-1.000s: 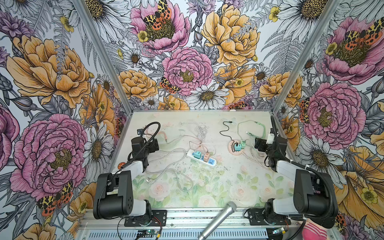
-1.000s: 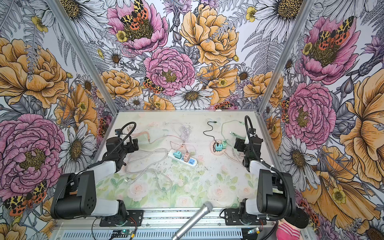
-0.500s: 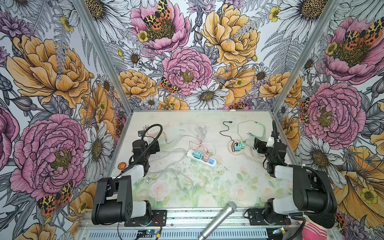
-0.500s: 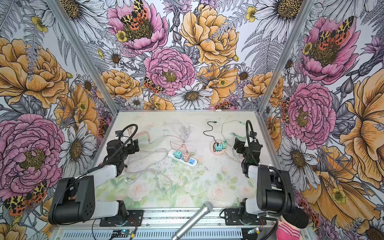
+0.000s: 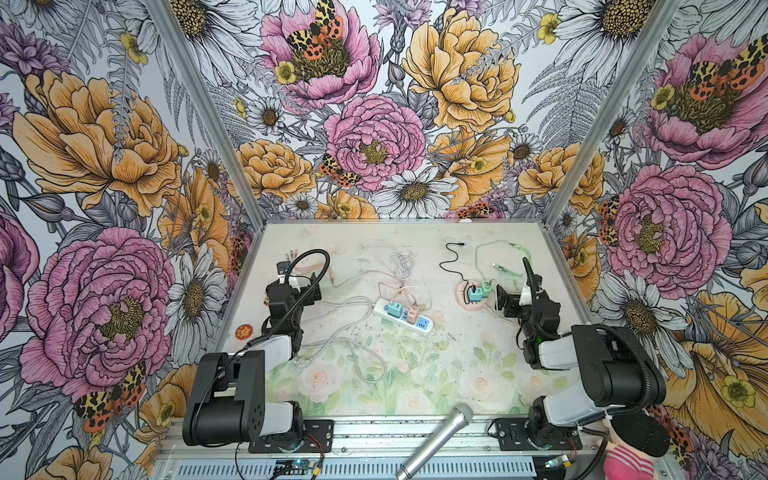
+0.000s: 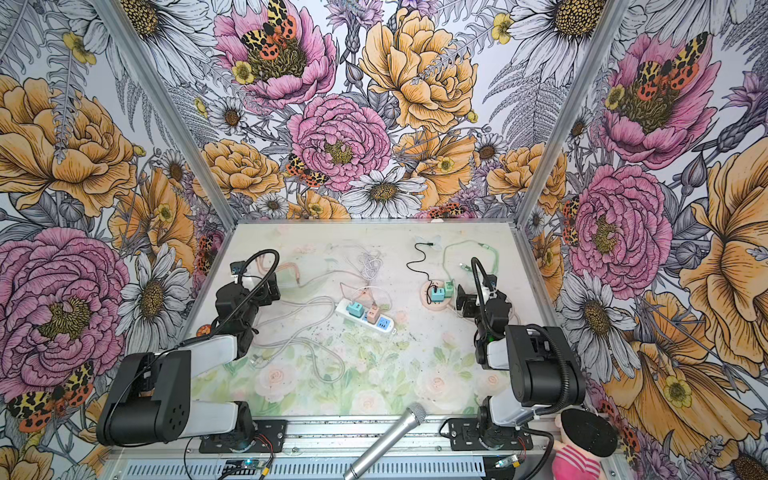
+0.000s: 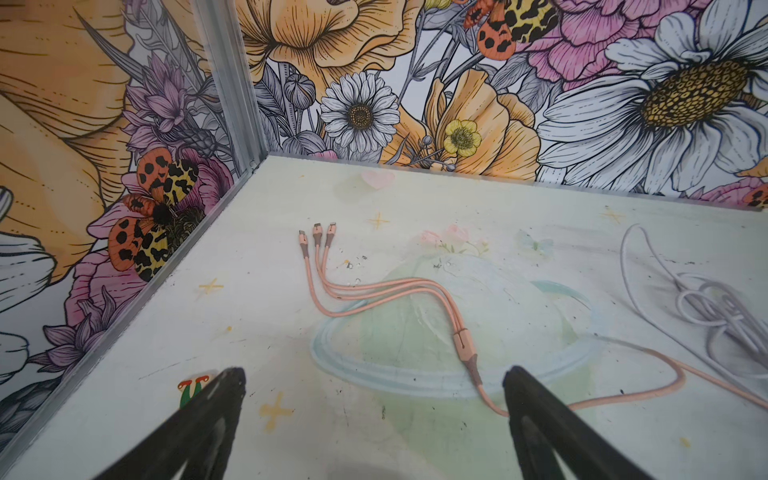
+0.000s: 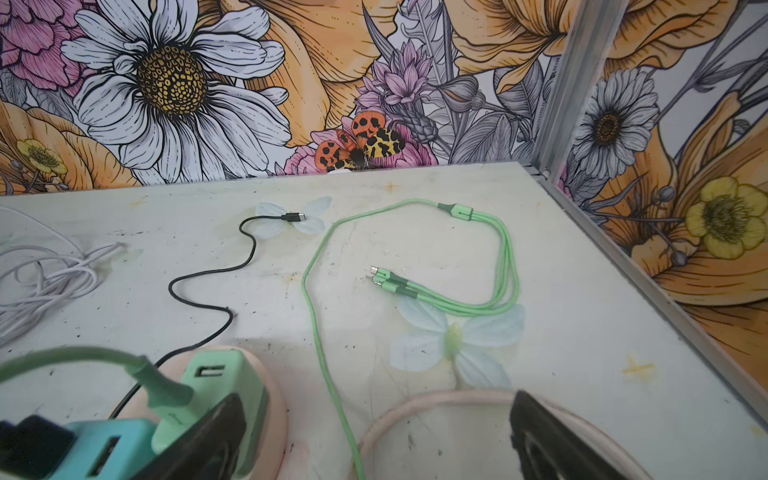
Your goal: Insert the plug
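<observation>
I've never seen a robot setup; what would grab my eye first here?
The giant flower-printed walls strike first, wrapping the table on three sides. In the table's middle lies a white power strip with a teal charger plugged in. At either side, the left gripper and the right gripper stand open, holding nothing.
</observation>
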{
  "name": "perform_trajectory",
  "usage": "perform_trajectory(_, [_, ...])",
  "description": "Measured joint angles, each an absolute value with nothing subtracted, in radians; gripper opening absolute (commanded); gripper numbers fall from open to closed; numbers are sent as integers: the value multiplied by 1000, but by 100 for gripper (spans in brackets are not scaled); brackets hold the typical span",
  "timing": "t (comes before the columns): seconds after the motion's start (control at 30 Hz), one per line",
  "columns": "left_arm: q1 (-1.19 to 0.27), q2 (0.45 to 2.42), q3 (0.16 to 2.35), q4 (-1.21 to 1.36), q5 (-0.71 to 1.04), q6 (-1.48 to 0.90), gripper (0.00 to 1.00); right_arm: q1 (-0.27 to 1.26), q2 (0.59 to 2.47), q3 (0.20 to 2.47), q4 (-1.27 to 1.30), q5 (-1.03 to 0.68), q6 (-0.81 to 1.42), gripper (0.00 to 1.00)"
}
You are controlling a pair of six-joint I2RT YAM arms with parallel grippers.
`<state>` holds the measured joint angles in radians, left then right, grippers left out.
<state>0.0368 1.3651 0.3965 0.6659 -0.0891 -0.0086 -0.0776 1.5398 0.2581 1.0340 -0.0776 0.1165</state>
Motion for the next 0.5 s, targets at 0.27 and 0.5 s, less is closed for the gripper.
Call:
perform_trajectory(0.27, [30,1501,292,959,-93,-12,99,-78,1540,319,998,-64,110,99])
perform_trajectory(0.5, [22,1558,305,992,-105,-11,99,-78,1540,349,936,-25,112,99])
